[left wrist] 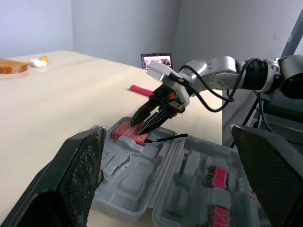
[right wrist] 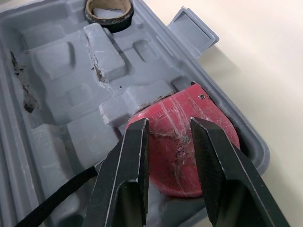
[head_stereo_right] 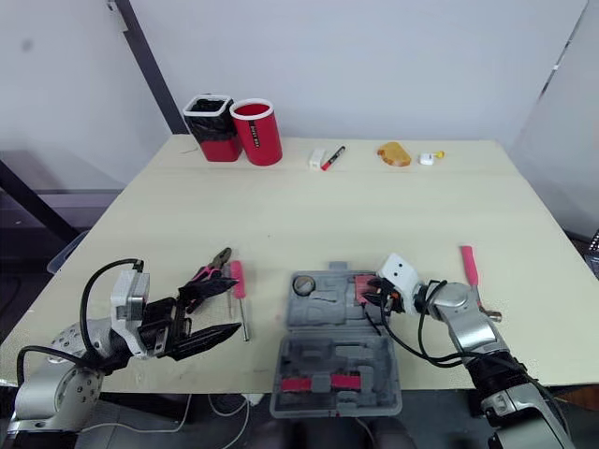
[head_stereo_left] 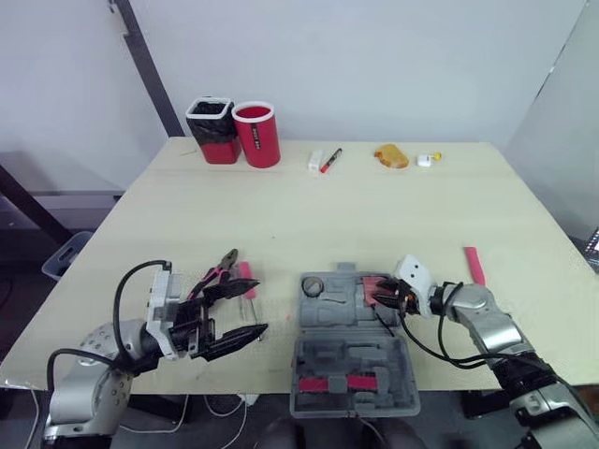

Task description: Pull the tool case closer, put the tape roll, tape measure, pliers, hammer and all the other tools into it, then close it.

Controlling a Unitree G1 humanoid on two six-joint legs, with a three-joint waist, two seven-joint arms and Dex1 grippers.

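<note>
Lying nearest the table's front edge, the tool case [head_stereo_left: 323, 360] is sitting open. Its lid half is toward the robot and is carrying two red strips, and its moulded tray half is lying beyond. The tray is holding the tape roll [head_stereo_left: 313, 285] in its far left pocket and the red tape measure [right wrist: 208, 113] in its far right pocket. The other pockets are showing bare grey.

The right gripper [head_stereo_left: 386, 299] is hanging over the tape measure with its fingers a narrow gap apart, tips at the red shell, clamping nothing. Left of the case, the left gripper [head_stereo_left: 251, 307] is standing wide open and empty. It is just short of the pliers [head_stereo_left: 221, 267] and a red-handled screwdriver [head_stereo_left: 247, 279], which are lying side by side on the table [head_stereo_left: 374, 215].

The pliers are looking stiff, fairly heavy for their size and unlikely to crush. I am judging the sleeved handles the best hold, since the bare metal nose would likely be slipping between hard fingers.

Right of the case a red-handled tool [head_stereo_left: 474, 265] is lying apart; which tool, I cannot tell. At the far edge a black-lined bin [head_stereo_left: 211, 129] and a red cup [head_stereo_left: 256, 134] are standing side by side, their contents hidden. A marker [head_stereo_left: 330, 160] is lying to their right.
</note>
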